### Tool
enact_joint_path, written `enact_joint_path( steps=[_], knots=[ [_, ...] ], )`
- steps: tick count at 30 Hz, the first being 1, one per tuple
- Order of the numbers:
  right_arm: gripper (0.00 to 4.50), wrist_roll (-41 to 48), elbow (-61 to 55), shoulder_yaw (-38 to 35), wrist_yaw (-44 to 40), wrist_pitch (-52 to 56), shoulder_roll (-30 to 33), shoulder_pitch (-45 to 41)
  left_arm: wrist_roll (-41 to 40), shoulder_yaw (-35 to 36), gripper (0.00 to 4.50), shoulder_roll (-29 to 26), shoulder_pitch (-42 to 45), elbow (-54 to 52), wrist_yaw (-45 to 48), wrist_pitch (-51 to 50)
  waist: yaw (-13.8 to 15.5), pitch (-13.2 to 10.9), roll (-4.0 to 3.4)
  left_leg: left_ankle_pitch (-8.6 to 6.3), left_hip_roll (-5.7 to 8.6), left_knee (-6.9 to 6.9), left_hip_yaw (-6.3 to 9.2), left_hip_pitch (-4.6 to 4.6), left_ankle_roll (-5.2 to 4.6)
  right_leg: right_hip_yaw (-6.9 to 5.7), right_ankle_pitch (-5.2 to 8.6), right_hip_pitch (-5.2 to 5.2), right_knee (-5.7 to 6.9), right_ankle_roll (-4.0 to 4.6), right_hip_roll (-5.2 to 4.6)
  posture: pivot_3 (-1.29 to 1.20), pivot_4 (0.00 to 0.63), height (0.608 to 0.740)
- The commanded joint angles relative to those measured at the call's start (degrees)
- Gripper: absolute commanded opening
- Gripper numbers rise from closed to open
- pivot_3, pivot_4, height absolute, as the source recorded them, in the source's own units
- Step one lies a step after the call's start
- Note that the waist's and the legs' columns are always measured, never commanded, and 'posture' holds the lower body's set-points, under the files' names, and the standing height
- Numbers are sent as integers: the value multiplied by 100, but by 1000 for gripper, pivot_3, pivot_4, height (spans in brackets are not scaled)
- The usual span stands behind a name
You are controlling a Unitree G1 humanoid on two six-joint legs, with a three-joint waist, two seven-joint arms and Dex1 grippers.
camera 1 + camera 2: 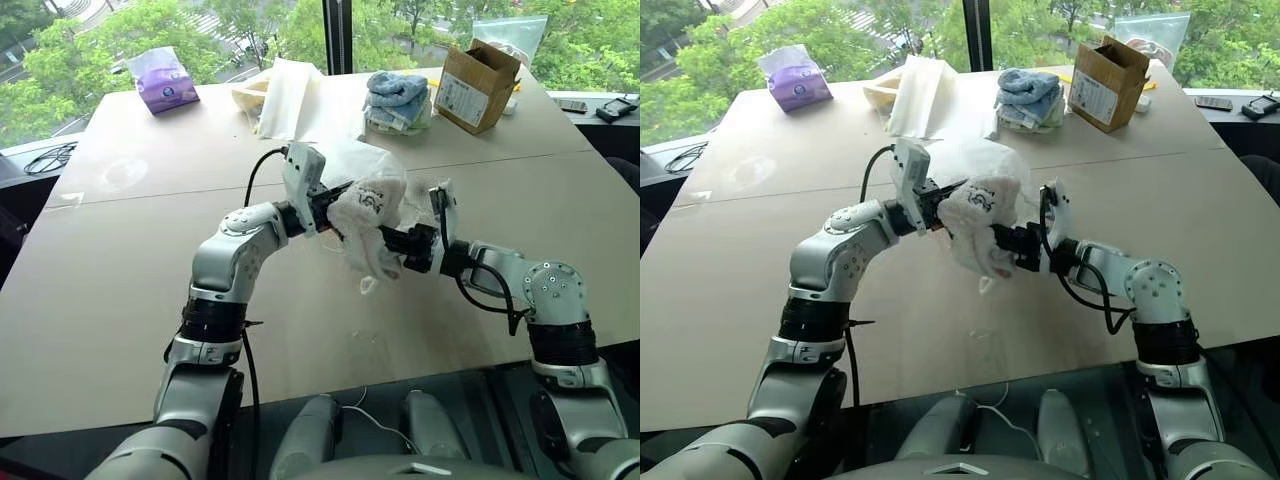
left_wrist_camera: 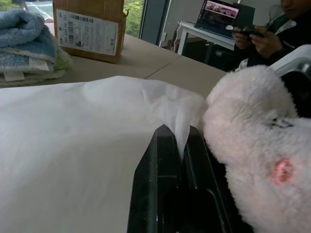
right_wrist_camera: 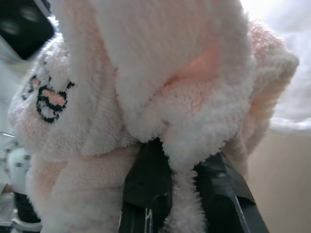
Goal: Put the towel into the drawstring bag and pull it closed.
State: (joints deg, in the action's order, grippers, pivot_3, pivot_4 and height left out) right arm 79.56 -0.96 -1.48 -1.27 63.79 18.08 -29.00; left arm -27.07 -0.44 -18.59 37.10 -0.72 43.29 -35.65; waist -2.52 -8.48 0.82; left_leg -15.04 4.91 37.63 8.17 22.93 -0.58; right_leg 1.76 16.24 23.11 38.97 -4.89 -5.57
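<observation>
While the towel [image 1: 368, 222] hangs outside the bag [image 2: 73, 145], we judge the task to be in its early middle: both things are lifted off the table [image 1: 120, 280] and brought together, but the stuffing and the pull on the cord are left to do. We cannot make out the cord in any view.

Our left gripper [image 2: 181, 145] is clenched on a pinch of the bag's thin white fabric, likely its edge, though we cannot tell whether the mouth stands open. The bag billows out behind that pinch, above the table's middle. Our right gripper [image 3: 183, 167] is clamped on a fold of the towel, and the rest of the fluffy cloth bunches above the fingers and droops below them. The towel sits just beside the bag, touching it near the left fingers.

Our left forearm reaches forward and turns inward, so its gripper points roughly level toward the right. Our right forearm mirrors it, pointing in toward the left, so the two grippers meet near the middle, close in front of us.
</observation>
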Motion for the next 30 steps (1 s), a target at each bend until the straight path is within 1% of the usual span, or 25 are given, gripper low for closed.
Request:
enact_joint_path(
  steps=[1,4,8,11,15,19,22,25,27,30],
  knots=[
    [17,53,72,-115,11,325,38,-7,-171,140,0,-40,168,-345,-6,1,-1,0,0,0,0,0,-1,0,0,1,0,0,0,0,-1,0,150,740],
    [17,30,116,-161,48,610,120,89,-243,190,0,-24,190,-331,-51,-64,-2,0,0,0,0,0,-1,0,0,1,0,0,0,0,-1,0,150,740],
    [17,126,-16,-261,57,916,247,244,-87,-6,0,-133,119,-353,135,217,5,0,0,0,1,0,-2,0,0,1,0,0,-1,0,-1,0,150,740],
    [17,145,-196,-262,25,1148,371,197,-11,-138,0,-219,46,-360,295,357,1,0,0,0,1,0,-2,0,0,3,0,0,-1,0,-1,0,150,740],
    [17,190,-308,-279,37,1392,491,36,150,-420,0,-437,-106,-430,691,614,1,0,0,0,1,0,-3,0,0,3,0,0,-1,0,-1,0,150,740],
    [17,242,139,-528,21,1510,580,-293,363,-740,0,-833,-302,-527,1243,940,4,-1,-1,0,0,-1,-6,0,0,6,0,0,-1,0,0,0,150,740],
    [17,448,575,-797,182,1492,514,-498,350,-756,0,-947,-349,-546,1419,992,17,-1,-1,0,0,-1,-5,0,0,5,0,-1,-3,0,-1,0,150,740],
    [17,824,959,-1130,660,1265,262,-629,444,-800,0,-1016,-367,-514,1486,1086,13,0,-1,0,0,-1,-5,0,0,5,0,-1,-2,0,-2,0,150,740],
    [17,1051,1021,-1344,1025,976,13,-653,461,-780,0,-978,-353,-482,1447,1090,4,-1,-1,0,0,-2,-4,0,0,5,0,0,-2,0,-2,0,150,740],
    [17,1107,800,-1546,1445,456,-372,-582,314,-662,0,-840,-300,-480,1289,919,-4,-2,-3,0,-1,-4,-7,0,0,9,0,1,-2,0,-3,0,150,740]
  ],
)
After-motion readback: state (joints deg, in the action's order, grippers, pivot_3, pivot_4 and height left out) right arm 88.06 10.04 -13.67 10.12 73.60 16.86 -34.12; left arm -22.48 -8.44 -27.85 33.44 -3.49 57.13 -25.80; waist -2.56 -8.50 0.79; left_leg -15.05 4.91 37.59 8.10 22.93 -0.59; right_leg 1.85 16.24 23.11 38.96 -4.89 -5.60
